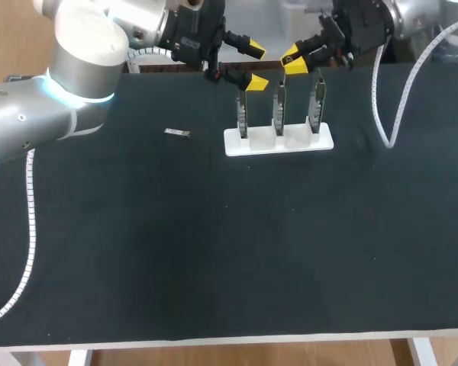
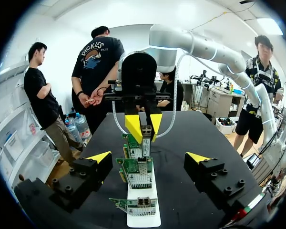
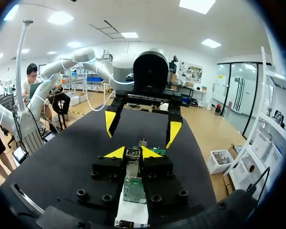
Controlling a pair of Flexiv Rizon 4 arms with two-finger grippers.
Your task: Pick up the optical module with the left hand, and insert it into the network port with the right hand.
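Right gripper (image 3: 132,152) is clamped on the small silver optical module (image 2: 146,135), poised over the middle green network card (image 2: 130,142) in the white rack (image 1: 278,142). Left gripper (image 2: 148,157) faces it along the rack, fingers wide apart, holding nothing. Second silver module (image 1: 177,133) lies on the black table (image 1: 214,252) left of the rack.

Black table (image 1: 214,252), white stand (image 1: 278,143), green circuit boards (image 2: 139,172), silver-grey optical module (image 2: 146,133), yellow-tipped jaws.

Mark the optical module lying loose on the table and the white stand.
loose optical module (image 1: 177,133), head view, middle of its body.
white stand (image 1: 325,140), head view, bare right end of base.
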